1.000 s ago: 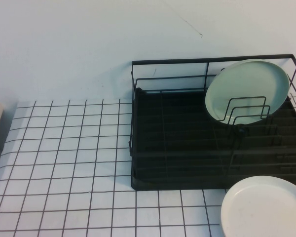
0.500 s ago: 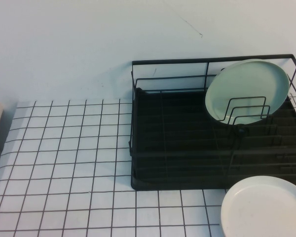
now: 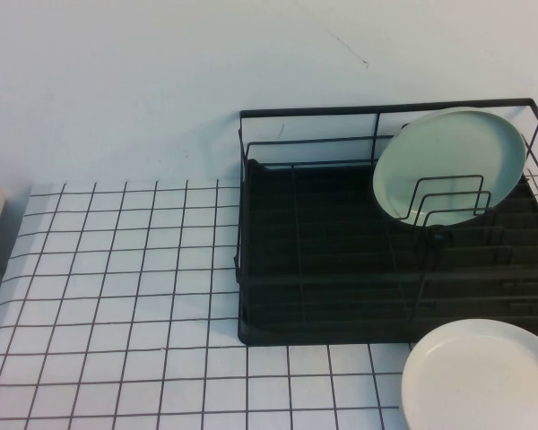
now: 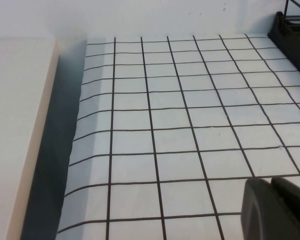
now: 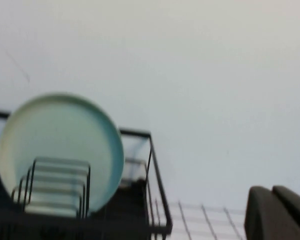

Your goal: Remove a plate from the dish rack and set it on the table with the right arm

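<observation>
The pale mint-green plate (image 3: 448, 166) stands upright, leaning in the wire dividers at the back right of the black dish rack (image 3: 305, 112). It also shows in the right wrist view (image 5: 60, 145), some way from my right gripper (image 5: 271, 189), whose two black fingers lie together, empty. My left gripper (image 4: 271, 182) is shut and empty, low over the white gridded table (image 3: 117, 287), far left of the rack. Neither gripper shows in the high view.
A white plate (image 3: 484, 376) lies flat on the table in front of the rack's right end. A beige block (image 4: 15, 125) borders the table's left side. The rack's corner (image 4: 295, 30) shows in the left wrist view. A plain wall stands behind.
</observation>
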